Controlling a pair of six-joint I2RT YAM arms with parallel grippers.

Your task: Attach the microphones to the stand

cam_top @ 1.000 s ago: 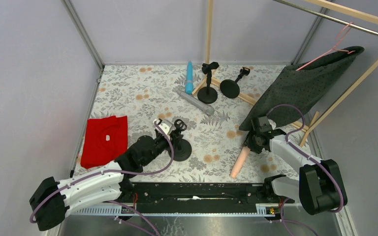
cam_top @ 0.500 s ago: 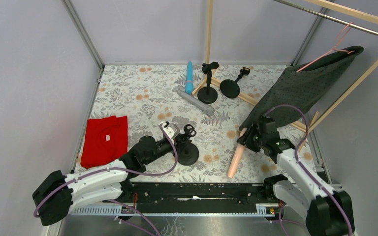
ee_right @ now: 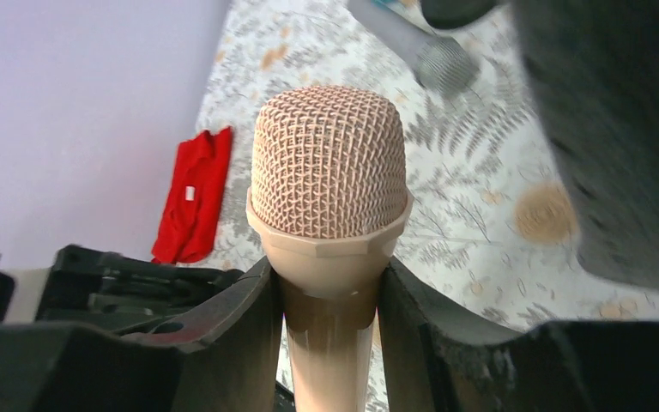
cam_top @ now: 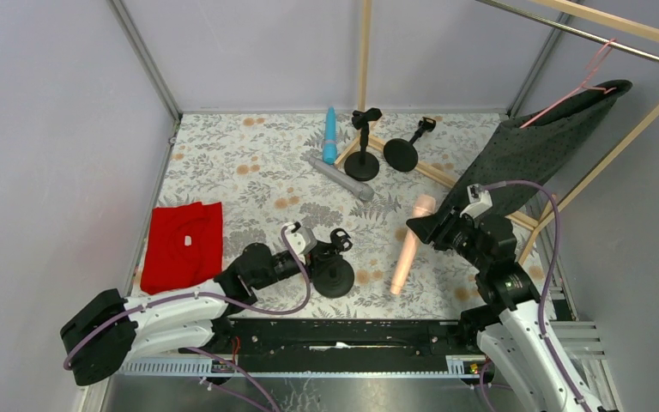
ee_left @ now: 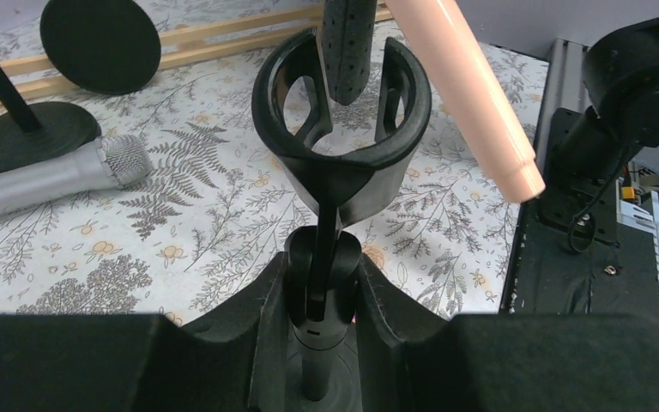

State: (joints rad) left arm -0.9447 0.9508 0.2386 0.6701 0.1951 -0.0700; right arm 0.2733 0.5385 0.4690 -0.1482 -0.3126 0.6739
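Note:
My right gripper point(cam_top: 429, 230) is shut on the peach-pink microphone point(cam_top: 409, 246) just below its mesh head point(ee_right: 328, 163) and holds it off the table, head up and far, tail down and near. My left gripper point(cam_top: 319, 249) is shut on the post point(ee_left: 322, 292) of a black stand point(cam_top: 335, 276) whose round base rests on the table; its open C-shaped clip point(ee_left: 341, 103) faces up. The pink microphone's tail point(ee_left: 480, 103) hangs just right of that clip. The silver-grey microphone point(cam_top: 339, 177) and the cyan-blue microphone point(cam_top: 330, 135) lie at the back.
Two more black stands point(cam_top: 362, 159) point(cam_top: 403, 151) are at the back beside wooden poles point(cam_top: 425, 170), one upright and one tipped on its side. A red cloth point(cam_top: 183, 244) lies at the left. A dark dotted garment point(cam_top: 536, 150) hangs on a pink hanger at the right, close behind my right gripper.
My right gripper has lifted the pink microphone off the table and tilted its head up. My left gripper has dragged its stand to the right, toward the microphone.

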